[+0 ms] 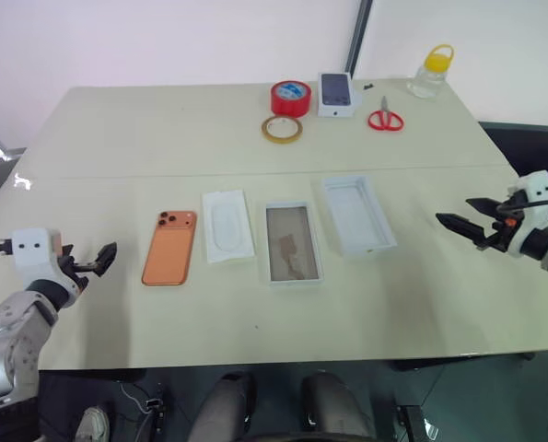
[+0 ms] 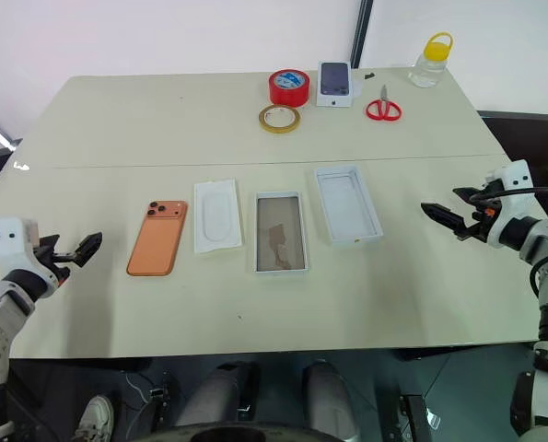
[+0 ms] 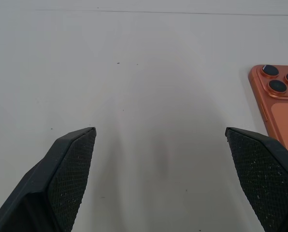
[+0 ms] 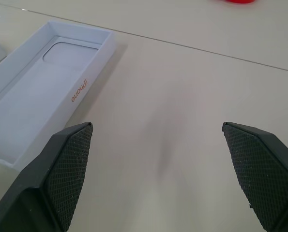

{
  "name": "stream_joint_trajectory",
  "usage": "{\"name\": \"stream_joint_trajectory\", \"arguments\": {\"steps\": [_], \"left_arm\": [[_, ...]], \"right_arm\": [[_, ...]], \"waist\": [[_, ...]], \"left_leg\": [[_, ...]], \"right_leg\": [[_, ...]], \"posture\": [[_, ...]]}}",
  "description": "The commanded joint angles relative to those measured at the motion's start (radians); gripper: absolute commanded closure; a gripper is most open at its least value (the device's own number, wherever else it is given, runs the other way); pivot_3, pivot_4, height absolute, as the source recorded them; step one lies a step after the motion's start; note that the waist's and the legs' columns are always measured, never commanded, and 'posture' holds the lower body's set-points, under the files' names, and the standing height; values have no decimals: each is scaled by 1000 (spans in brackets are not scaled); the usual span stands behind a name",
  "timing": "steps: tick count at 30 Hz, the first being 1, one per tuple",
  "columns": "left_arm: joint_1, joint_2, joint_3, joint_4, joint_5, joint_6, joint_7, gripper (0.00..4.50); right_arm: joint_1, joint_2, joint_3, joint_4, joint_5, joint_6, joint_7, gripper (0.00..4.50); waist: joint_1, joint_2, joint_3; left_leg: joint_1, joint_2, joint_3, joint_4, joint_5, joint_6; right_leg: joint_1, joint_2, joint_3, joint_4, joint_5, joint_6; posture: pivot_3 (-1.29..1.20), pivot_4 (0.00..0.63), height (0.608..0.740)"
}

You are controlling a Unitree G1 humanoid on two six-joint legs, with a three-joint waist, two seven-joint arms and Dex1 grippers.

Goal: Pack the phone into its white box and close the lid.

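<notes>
The orange phone point(image 1: 170, 247) lies back up on the table, its camera cluster at the far end. To its right lie a flat white insert point(image 1: 227, 226), then the white box point(image 1: 292, 242) with a brownish glossy floor, then the all-white lid point(image 1: 357, 214), rim up. My left gripper point(image 1: 103, 260) hovers open just left of the phone, whose corner appears in the left wrist view point(image 3: 279, 106). My right gripper point(image 1: 453, 210) hovers open to the right of the lid point(image 4: 42, 92). Neither holds anything.
At the table's far edge stand a red tape roll point(image 1: 290, 98), a yellowish tape roll point(image 1: 282, 129), a small white box with a phone picture point(image 1: 336, 94), red scissors point(image 1: 385, 118) and a bottle with a yellow cap point(image 1: 430, 72).
</notes>
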Motion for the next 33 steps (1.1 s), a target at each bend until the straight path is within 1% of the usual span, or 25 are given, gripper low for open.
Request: {"name": "stream_joint_trajectory", "arguments": {"steps": [1,7,11,16,19,20,22,24,27,30,33], "left_arm": [[0,4,31,-46,-16,-1,6,0],[-9,-5,20,-52,-21,5,14,0],[-22,-9,-1,-63,-28,15,14,0],[-74,-26,-29,-112,-83,66,11,0],[-133,-33,-114,-155,-109,139,11,0],[-147,-33,-125,-159,-120,159,10,0],[-189,-50,-169,-194,-170,214,3,0],[-223,-75,-194,-215,-218,269,13,0],[-298,-182,-226,-206,-278,377,104,0],[-370,-267,-188,-180,-327,505,217,0],[-420,-340,-118,-147,-383,574,297,0]], "right_arm": [[-23,4,8,-41,15,3,17,29],[-33,4,21,-50,11,0,17,29],[1,-1,15,-127,26,26,21,29],[9,-2,55,-251,27,55,45,29],[13,11,91,-358,39,59,64,29],[16,18,101,-390,43,65,62,29],[23,37,138,-478,51,74,61,29],[26,55,170,-545,55,82,56,29],[13,101,232,-621,55,95,38,29],[22,106,259,-701,68,117,40,29],[43,105,265,-744,71,129,33,29]], "waist": [[-1,0,0],[0,0,0],[1,0,0],[0,0,0],[0,0,0],[1,0,0],[-1,0,0],[0,0,0],[2,0,0],[2,-1,0],[0,-1,0]], "left_leg": [[0,0,0,0,0,0],[0,0,0,0,0,0],[0,0,0,0,0,0],[0,0,0,0,0,0],[0,0,0,0,0,0],[0,0,0,0,0,0],[0,0,0,0,0,0],[0,0,0,0,0,0],[0,0,0,1,1,-3],[0,0,0,2,2,-4],[-1,0,-1,2,2,-4]], "right_leg": [[0,0,0,0,0,0],[0,0,0,0,0,0],[0,0,0,0,0,0],[0,0,0,0,0,0],[0,0,0,0,0,0],[0,0,0,0,0,0],[0,0,0,0,0,0],[0,0,0,0,0,0],[0,0,0,0,0,0],[0,0,-1,0,0,0],[0,1,-1,0,0,0]], "posture": [[0,150,740],[0,150,740],[0,150,740],[0,150,740],[0,150,740],[0,150,740],[0,150,740],[0,150,740],[0,150,740],[0,150,740],[0,150,740]]}}
